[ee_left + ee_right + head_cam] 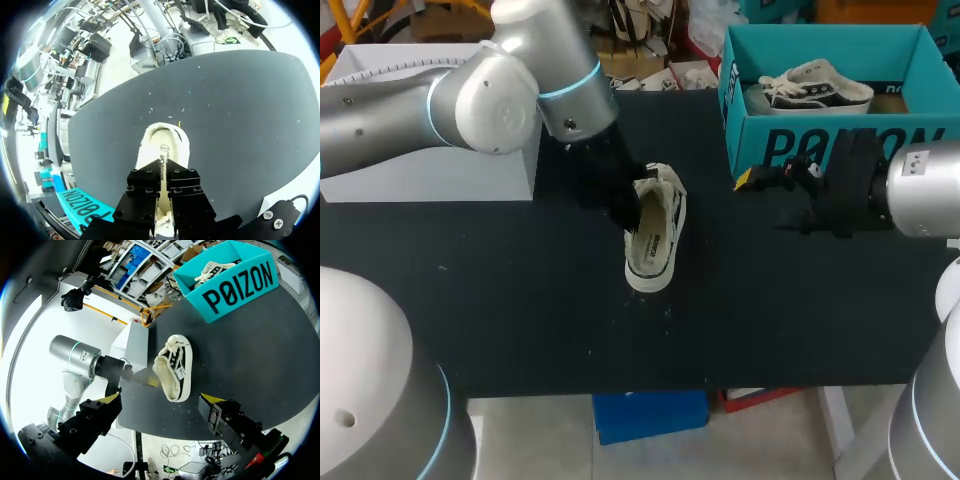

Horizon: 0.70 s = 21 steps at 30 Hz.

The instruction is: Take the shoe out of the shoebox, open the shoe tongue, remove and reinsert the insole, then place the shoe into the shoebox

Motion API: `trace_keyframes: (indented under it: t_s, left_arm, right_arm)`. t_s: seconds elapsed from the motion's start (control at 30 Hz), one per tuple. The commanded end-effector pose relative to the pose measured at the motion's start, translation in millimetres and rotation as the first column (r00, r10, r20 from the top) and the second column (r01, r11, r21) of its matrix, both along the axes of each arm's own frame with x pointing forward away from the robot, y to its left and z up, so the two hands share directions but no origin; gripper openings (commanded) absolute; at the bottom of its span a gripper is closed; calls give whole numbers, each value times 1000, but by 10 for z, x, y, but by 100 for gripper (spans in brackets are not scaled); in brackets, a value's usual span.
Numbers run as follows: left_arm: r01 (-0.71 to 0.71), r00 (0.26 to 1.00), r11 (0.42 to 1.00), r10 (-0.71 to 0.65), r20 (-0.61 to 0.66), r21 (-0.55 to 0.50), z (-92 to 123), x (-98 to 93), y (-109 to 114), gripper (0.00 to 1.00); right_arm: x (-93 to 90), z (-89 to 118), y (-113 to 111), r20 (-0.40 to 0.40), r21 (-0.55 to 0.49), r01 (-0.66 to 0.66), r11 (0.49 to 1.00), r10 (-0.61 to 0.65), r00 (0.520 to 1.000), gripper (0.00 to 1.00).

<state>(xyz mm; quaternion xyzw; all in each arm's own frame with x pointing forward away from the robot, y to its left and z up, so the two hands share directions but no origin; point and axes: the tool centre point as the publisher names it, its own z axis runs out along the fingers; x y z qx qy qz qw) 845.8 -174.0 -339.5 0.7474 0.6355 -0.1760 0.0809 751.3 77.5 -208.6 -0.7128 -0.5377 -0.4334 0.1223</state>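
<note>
The white low-top canvas sneaker with black trim [655, 228] is found out of the box, near the middle of the black table top [520, 300], apparently tipped partly onto its side with its opening turned towards the left arm. Inside it, the pale printed insole [164, 159] can be seen running to the heel. The left gripper [163, 176] is set at the laced end, its fingers drawn close together on a thin pale strip of the sneaker. Whether that strip is the tongue or the front edge of the insole cannot be told.

The step in hand is judged to be the opening of the tongue or the first lift of the insole. For this to be done well, only the one layer should be pinched. The pull should be made slowly, up and away from the toe, so that the light sneaker is not dragged across the table or rolled over. A brace at the heel or sole would be helpful. This is best supplied by the right gripper [160, 402], which hangs unclenched and empty, apart from the sneaker on the side towards the box.

The teal cardboard shoebox [840, 150] stands well apart at the far right, with a second white sneaker [817, 88] lying in it
</note>
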Motion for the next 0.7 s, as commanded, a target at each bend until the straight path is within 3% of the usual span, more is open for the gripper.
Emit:
trace_keyframes:
  t_s: [0.03,0.13,0.23,0.27,0.7]
  left_arm:
    - [-24,1000,1000,24,13,3,152,-42,173,8]
    - [-35,999,999,35,2,7,184,-45,237,16]
    - [-42,999,999,42,0,18,213,-46,281,47]
    - [-44,999,999,44,0,29,224,-50,297,98]
    - [-44,999,998,44,5,49,243,-68,331,100]
  right_arm:
    - [-4,2,-1,0,0,0,1000,0,1000,100]
    - [-4,2,-1,0,0,0,1000,0,1000,100]
    - [-4,2,-1,0,0,0,1000,0,1000,100]
    - [-4,2,-1,0,0,0,1000,0,1000,100]
    - [-4,2,-1,0,0,0,1000,0,1000,100]
